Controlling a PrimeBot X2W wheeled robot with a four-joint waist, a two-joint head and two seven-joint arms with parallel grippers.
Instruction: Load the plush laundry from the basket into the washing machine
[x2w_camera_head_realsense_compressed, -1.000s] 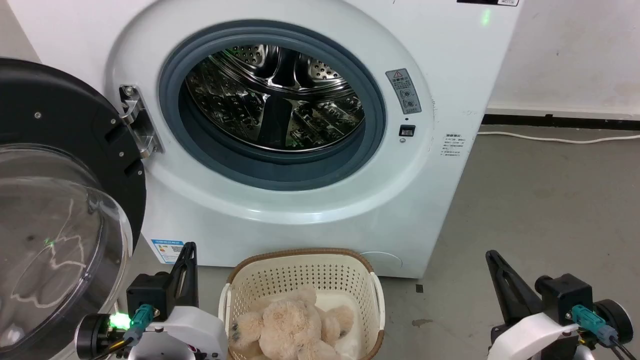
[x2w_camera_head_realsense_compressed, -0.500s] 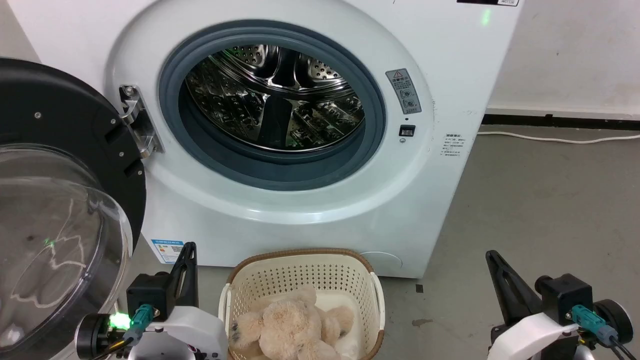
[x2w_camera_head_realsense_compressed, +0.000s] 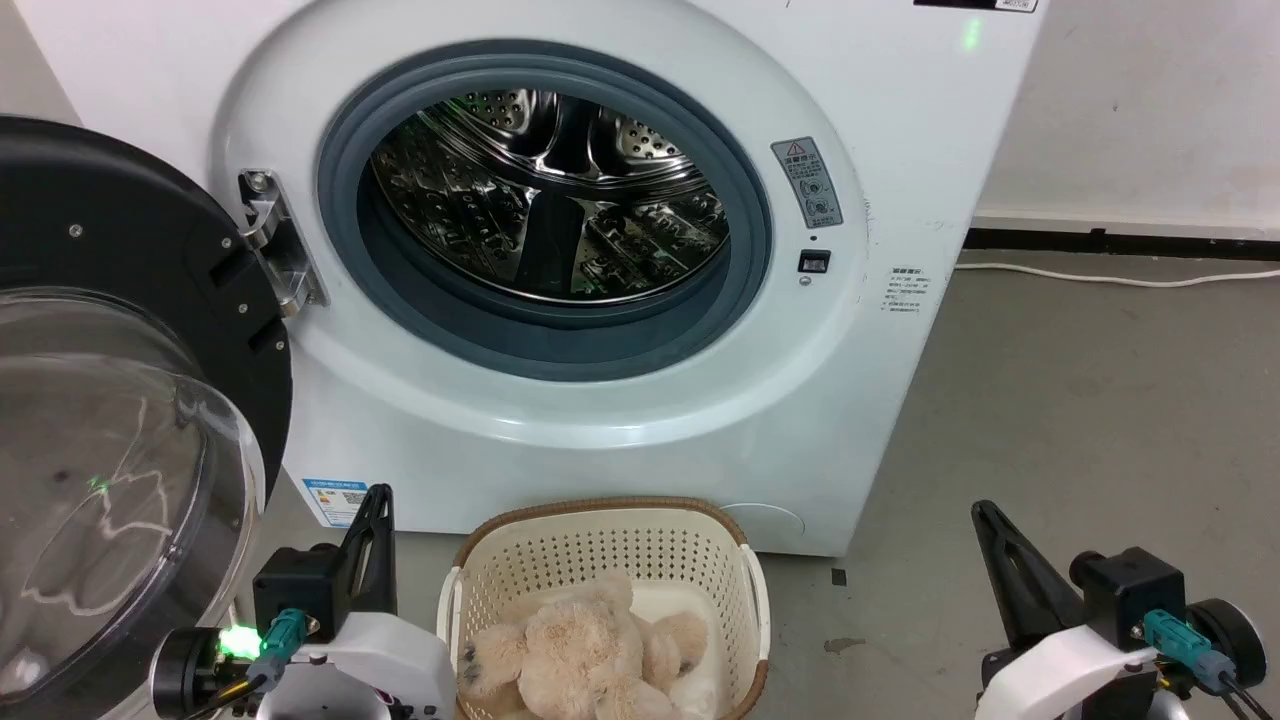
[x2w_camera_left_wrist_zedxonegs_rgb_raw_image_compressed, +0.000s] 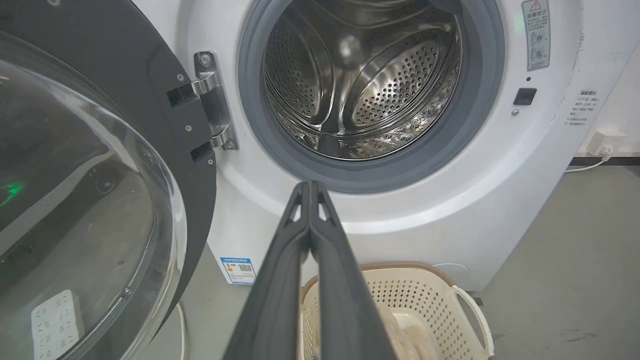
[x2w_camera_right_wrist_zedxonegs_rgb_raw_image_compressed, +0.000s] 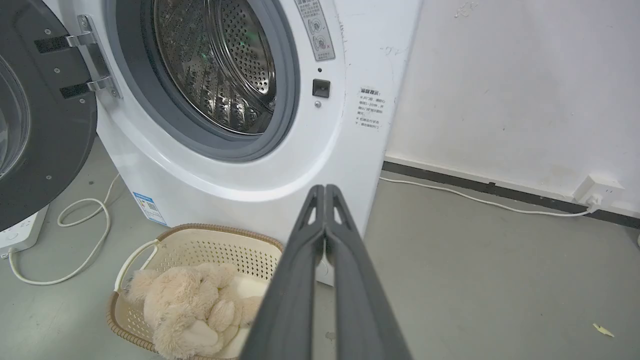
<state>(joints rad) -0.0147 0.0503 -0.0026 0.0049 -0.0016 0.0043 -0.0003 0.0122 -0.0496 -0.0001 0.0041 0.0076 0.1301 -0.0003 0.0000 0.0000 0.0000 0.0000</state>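
While fluffy plush laundry (x2w_camera_head_realsense_compressed: 580, 655) lies in perforated oval basket (x2w_camera_head_realsense_compressed: 600, 545), left gripper (x2w_camera_left_wrist_zedxonegs_rgb_raw_image_compressed: 310, 185) closed, empty; right gripper (x2w_camera_right_wrist_zedxonegs_rgb_raw_image_compressed: 325, 188) likewise.

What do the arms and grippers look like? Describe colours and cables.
The left gripper and right gripper each have two long dark grey fingers tapering to a point, with triangular cut-outs near the tips. Behind sits a black block on a white wrist shell, with a teal connector and black cable. A green light glows on the left wrist.
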